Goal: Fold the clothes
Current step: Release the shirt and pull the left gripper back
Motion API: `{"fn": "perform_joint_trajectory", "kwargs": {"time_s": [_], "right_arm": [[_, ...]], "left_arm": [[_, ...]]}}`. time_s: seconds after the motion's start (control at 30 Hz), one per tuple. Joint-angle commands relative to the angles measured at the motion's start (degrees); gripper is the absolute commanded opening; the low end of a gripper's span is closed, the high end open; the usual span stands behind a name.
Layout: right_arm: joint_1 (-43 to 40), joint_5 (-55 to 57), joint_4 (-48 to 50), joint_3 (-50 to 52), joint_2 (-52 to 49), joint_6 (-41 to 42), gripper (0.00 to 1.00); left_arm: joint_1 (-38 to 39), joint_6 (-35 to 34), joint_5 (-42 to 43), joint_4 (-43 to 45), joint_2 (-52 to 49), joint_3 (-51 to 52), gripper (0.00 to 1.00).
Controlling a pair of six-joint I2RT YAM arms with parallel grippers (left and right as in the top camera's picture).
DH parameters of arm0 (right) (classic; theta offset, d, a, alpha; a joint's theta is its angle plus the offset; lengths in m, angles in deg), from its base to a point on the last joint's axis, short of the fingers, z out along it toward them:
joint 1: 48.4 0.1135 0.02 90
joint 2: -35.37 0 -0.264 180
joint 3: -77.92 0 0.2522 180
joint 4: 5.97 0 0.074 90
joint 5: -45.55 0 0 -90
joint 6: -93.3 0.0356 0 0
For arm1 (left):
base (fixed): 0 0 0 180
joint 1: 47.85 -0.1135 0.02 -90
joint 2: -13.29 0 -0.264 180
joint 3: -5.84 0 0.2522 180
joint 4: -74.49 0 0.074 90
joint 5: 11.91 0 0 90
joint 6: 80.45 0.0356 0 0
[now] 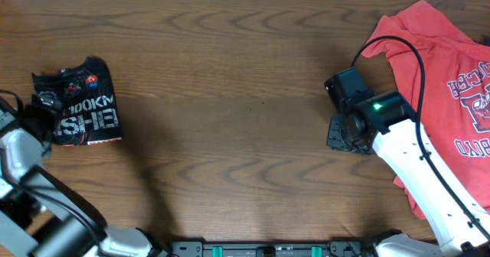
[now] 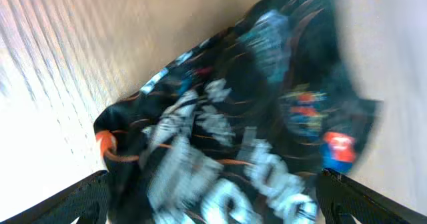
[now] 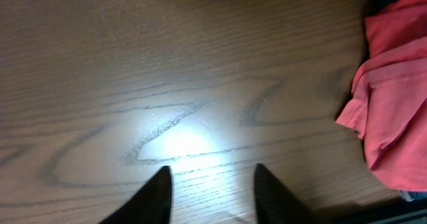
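Observation:
The black sports shirt (image 1: 83,104) lies folded into a small bundle at the table's far left, white lettering up. It fills the blurred left wrist view (image 2: 227,117). My left gripper (image 1: 44,104) is at the bundle's left edge. Its fingers (image 2: 213,211) are spread wide with the shirt beneath and between them, not clamped. The red T-shirt (image 1: 452,66) with white lettering lies rumpled at the right; its edge shows in the right wrist view (image 3: 393,111). My right gripper (image 1: 341,131) is just left of it, open and empty (image 3: 212,184) over bare wood.
The brown wooden table (image 1: 230,96) stretches between the two garments. A black cable (image 1: 406,50) from the right arm crosses over the red T-shirt. The arm bases stand at the front edge.

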Motion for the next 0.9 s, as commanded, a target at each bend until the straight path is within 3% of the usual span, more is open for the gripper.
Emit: {"fn": "perform_joint_trajectory", "kwargs": {"time_s": [0.0, 0.07, 0.1, 0.33, 0.53, 0.67, 0.87], "right_arm": [[-1.5, 1.0, 0.5, 0.1, 0.6, -0.2, 0.5], [-2.0, 0.2, 2.6, 0.1, 0.6, -0.3, 0.71], [-2.2, -0.6, 3.7, 0.1, 0.5, -0.3, 0.75], [-6.1, -14.7, 13.7, 0.1, -1.0, -8.8, 0.85], [-12.3, -27.7, 16.2, 0.1, -3.7, -18.0, 0.99], [-16.8, -27.1, 9.6, 0.1, -2.9, -18.1, 0.99], [-20.3, -23.6, 4.7, 0.1, 5.0, -17.9, 0.99]], "left_arm": [[3.9, 1.1, -2.8, -0.9, 6.4, -0.1, 0.98], [9.1, 3.1, -2.8, -2.1, 8.1, -0.1, 0.98], [11.8, 4.3, -2.8, -2.5, 8.3, -0.1, 0.98], [37.1, 12.8, -2.8, -8.0, 5.7, 0.0, 0.98], [55.5, 18.3, -5.0, -20.8, 3.5, -0.1, 0.98], [59.7, 19.2, -7.3, -35.1, 7.0, -1.4, 0.98], [59.9, 18.1, -8.0, -46.0, 22.8, -1.1, 0.98]]}}
